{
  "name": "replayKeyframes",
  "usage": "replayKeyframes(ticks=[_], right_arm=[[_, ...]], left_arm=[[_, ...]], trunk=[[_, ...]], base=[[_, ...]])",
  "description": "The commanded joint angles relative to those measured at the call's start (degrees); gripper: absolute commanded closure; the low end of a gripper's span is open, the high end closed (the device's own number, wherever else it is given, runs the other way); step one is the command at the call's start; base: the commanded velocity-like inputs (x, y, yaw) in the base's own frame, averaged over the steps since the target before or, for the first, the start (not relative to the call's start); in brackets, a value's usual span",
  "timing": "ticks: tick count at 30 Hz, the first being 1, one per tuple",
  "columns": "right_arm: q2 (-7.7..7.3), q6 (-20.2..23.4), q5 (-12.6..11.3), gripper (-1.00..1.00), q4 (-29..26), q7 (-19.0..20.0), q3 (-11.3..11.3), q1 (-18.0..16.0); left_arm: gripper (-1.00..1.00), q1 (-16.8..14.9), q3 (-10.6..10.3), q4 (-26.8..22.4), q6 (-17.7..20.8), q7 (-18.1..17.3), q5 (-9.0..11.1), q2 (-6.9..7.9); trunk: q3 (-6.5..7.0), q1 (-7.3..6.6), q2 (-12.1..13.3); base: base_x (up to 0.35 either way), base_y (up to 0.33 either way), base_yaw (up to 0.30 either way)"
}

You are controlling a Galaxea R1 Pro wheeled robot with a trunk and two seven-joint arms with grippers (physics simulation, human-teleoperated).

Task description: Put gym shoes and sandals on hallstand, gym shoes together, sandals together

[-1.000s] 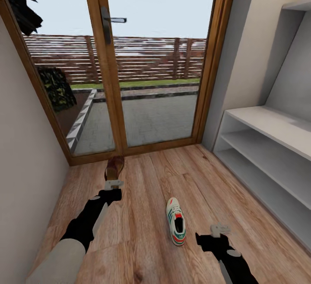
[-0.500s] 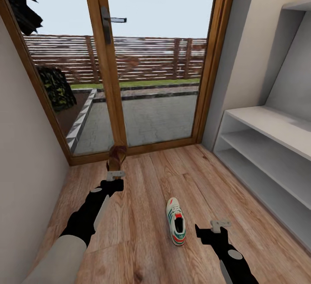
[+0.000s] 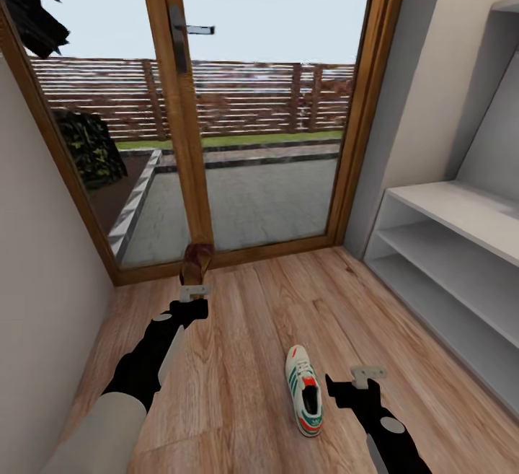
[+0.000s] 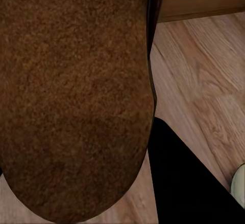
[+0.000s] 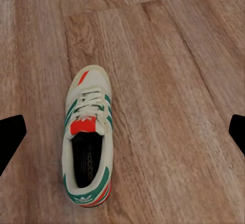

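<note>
- Left: left gripper [image 3: 193,291] at the end of a black forearm stretched forward over the corridor floor [image 3: 252,315], closed on a dark brown sandal [image 3: 195,263] held up off the planks, toe end pointing toward the wooden glass door [image 3: 180,120].
- In the left wrist view, brown sole of the sandal [image 4: 71,96] right in front of the lens; no writing legible on it.
- Centre: one gym shoe [image 3: 304,389] lying upright on the floor, toe toward the door, just left of the right arm.
- In the right wrist view, gym shoe [image 5: 88,142] white with green stripes and a red-orange tongue; small printed mark on the dark insole and a trefoil-like logo on the heel, lettering too small to read.
- Right: right gripper [image 3: 367,373] hovering low beside the shoe, not touching it, fingers spread apart and empty; forearm angled up from the bottom edge.
- Far right: hallstand [image 3: 461,257], light grey, against the wall, well apart from the shoe.
</note>
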Motion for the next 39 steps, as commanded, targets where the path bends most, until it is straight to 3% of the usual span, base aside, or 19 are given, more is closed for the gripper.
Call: replayKeyframes(ticks=[1, 13, 36, 39], right_arm=[[0.0, 0.32, 0.05, -1.0, -0.12, 0.01, 0.0, -0.01], [0.0, 0.32, 0.0, -1.0, -0.16, 0.01, -0.01, -0.01], [0.0, 0.34, 0.05, -1.0, -0.09, 0.01, 0.03, -0.01], [0.0, 0.33, 0.05, -1.0, -0.09, -0.05, 0.03, -0.01]], left_arm=[[1.0, -0.02, 0.02, -0.09, 0.35, -0.04, -0.14, -0.02], [1.0, -0.02, -0.05, -0.09, 0.35, 0.03, -0.19, -0.23], [1.0, -0.02, -0.07, -0.17, 0.36, 0.05, -0.25, -0.43], [1.0, -0.02, -0.07, -0.18, 0.36, 0.05, -0.21, -0.43]], trunk=[[-0.05, 0.02, -0.02], [-0.05, 0.02, -0.02], [-0.06, 0.02, -0.02], [-0.62, 0.07, -0.05]], base=[[0.289, 0.08, 0.0], [0.118, 0.004, 0.0], [0.005, 0.0, 0.0], [0.0, 0.0, 0.0]])
